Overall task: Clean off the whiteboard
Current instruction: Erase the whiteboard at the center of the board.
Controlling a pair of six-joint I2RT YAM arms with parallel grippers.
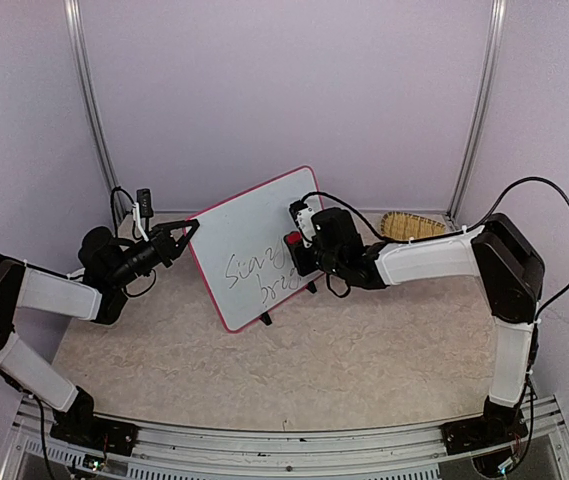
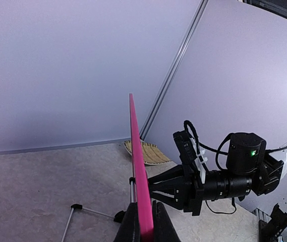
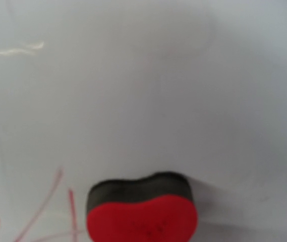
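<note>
The whiteboard (image 1: pixel 254 240), white with a pink-red frame, stands tilted on the table with marker scrawl (image 1: pixel 260 277) on its lower part. My left gripper (image 1: pixel 190 229) is shut on the frame's upper left corner; in the left wrist view its fingers (image 2: pixel 131 226) pinch the pink edge (image 2: pixel 137 151). My right gripper (image 1: pixel 300 250) is shut on a red eraser (image 1: pixel 292 244) with a black felt face, pressed to the board's right side. In the right wrist view the eraser (image 3: pixel 142 214) rests on the white surface (image 3: pixel 143 85), with red marker strokes (image 3: pixel 57 196) to its left.
A woven straw tray (image 1: pixel 411 225) lies at the back right by a metal post (image 1: pixel 472 110). The board's black feet (image 1: pixel 266 320) rest on the beige tabletop. Pale walls close in on three sides.
</note>
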